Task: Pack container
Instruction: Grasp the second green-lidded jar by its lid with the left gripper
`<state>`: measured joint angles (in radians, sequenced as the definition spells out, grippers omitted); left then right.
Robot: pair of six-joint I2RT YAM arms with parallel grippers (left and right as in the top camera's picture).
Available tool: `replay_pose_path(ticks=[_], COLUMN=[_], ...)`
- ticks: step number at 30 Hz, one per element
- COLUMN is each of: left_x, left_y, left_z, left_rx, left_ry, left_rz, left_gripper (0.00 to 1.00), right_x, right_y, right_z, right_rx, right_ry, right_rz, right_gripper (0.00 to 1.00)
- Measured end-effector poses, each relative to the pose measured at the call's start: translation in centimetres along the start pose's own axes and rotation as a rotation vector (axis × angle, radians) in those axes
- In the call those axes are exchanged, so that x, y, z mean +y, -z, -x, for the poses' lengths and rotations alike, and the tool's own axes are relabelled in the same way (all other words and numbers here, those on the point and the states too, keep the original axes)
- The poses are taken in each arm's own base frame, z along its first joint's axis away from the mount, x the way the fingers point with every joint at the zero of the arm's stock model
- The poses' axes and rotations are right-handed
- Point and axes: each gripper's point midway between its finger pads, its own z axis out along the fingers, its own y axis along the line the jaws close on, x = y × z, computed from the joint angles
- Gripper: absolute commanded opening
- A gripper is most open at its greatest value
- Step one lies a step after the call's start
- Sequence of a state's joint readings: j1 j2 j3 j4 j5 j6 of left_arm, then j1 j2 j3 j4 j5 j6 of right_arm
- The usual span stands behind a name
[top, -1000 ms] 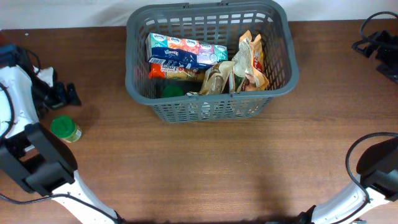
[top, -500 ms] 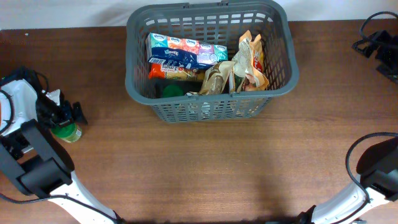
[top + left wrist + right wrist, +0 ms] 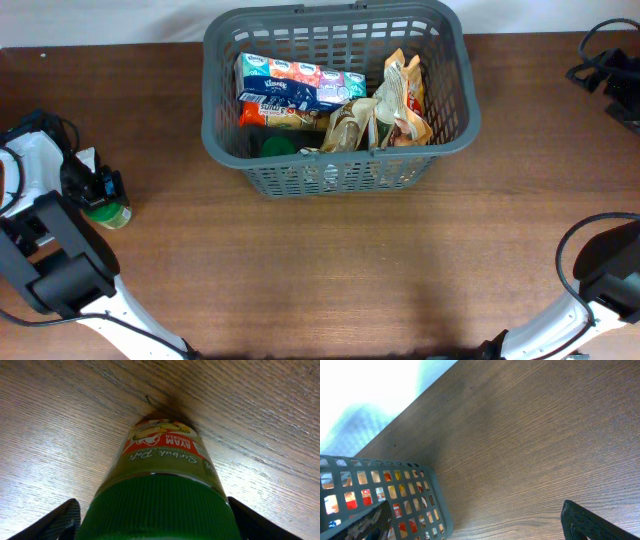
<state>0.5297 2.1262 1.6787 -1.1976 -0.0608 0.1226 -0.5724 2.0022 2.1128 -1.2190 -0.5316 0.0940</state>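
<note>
The dark grey basket (image 3: 340, 176) stands at the table's back middle; its corner also shows in the right wrist view (image 3: 395, 491). It holds tissue packs (image 3: 300, 80), snack bags (image 3: 400, 100) and a green-lidded item (image 3: 277, 145). A green-lidded jar (image 3: 108, 213) with an orange and yellow label stands on the table at the far left. My left gripper (image 3: 106, 189) is over it, and in the left wrist view (image 3: 154, 527) its fingers press both sides of the jar's lid (image 3: 160, 455). My right gripper (image 3: 612, 82) is open and empty at the far right back, also in its wrist view (image 3: 475, 522).
Bare wooden table (image 3: 330, 270) lies between the jar and the basket and in front of the basket. Cables and parts of my arms are at the left edge (image 3: 40, 260) and the right edge (image 3: 605, 270). The table's back edge (image 3: 120, 44) runs behind the basket.
My left gripper moved down from behind the jar onto it and its fingers closed in on the lid. The jar, basket and right arm have not moved.
</note>
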Motion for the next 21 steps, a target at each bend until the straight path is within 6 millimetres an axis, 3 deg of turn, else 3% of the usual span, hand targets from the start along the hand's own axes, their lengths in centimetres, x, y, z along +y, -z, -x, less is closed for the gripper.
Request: replay_pose_path(ticks=[11,21], left_x=[-0.1,-0.4], left_y=[-0.1,-1.9], left_z=[0.3,-0.5], left_rx=[-0.011,0.006], left_ry=[-0.013,-0.020], left_rz=[-0.004,-0.012], left_gripper=[0.72,0.76], right_x=[0.0,0.0], right_y=[0.0,0.0], right_z=[0.0,0.0], right_rx=[0.000,0.000], right_ry=[0.000,0.000], right_rz=[0.000,0.000], right_gripper=[0.99,0.99])
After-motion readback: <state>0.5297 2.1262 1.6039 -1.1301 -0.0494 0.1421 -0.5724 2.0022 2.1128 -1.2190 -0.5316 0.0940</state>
